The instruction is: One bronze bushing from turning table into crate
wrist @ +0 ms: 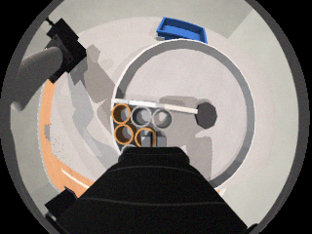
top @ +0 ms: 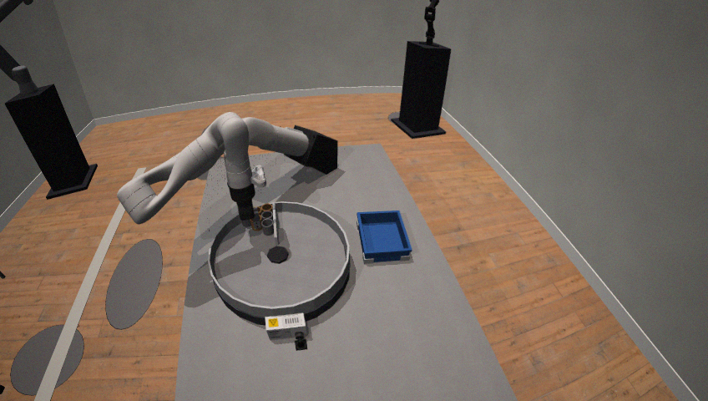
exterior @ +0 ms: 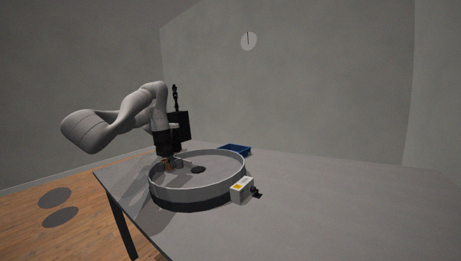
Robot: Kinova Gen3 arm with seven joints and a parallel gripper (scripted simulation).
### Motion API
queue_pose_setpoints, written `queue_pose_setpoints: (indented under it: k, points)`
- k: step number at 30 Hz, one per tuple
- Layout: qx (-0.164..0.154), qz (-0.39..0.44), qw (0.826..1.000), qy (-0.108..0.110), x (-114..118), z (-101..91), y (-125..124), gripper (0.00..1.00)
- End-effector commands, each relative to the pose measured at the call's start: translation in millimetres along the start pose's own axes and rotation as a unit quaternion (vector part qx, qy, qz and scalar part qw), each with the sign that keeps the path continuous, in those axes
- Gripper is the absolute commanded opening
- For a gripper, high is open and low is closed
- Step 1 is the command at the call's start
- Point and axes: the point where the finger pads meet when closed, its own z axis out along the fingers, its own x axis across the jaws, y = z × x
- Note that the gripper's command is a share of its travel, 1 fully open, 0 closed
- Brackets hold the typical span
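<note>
the arm [top: 199, 159] is reaching down from above into the turning table [top: 317, 292], near its rim on the side away from the label box [top: 285, 322]; the pincer [top: 246, 221] is pointing straight down into a small cluster of bushings packed against a white divider bar [top: 275, 220]; its fingers are standing narrow and are closed on something, and by its place at the cluster's edge that thing is a bronze bushing [exterior: 167, 166], and the fingertips themselves are showing just beyond the black wrist body in the wrist view; in the exterior view the bronze bushing is sitting directly beneath the pincer [exterior: 168, 159], low at the table's floor, with grey bushings [exterior: 178, 163] just beside it; in the wrist view the cluster is showing as rings seen end-on, with bronze ones [wrist: 121, 115] on the left and along the lower row and grey ones [wrist: 142, 116] to the right, all touching one another; the lower row is lying partly under the dark pincer housing [wrist: 152, 209]; a dark octagonal hub [top: 277, 255] is lying at the middle of the turning table; the blue crate [top: 382, 236] is standing on the grey tabletop [top: 387, 337] just beside the turning table's rim, well apart from the pincer; no bushing is showing inside it.
</note>
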Motion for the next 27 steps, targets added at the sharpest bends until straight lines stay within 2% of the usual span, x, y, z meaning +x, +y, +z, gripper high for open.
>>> queue_pose_setpoints:
  k: [1, 27]
  points:
    - [0.001, 0.001, 1.000, -0.003, 0.5, -0.2, -0.8, 0.00]
    - [0.001, 0.001, 1.000, -0.003, 0.5, -7.7, -0.8, 0.00]
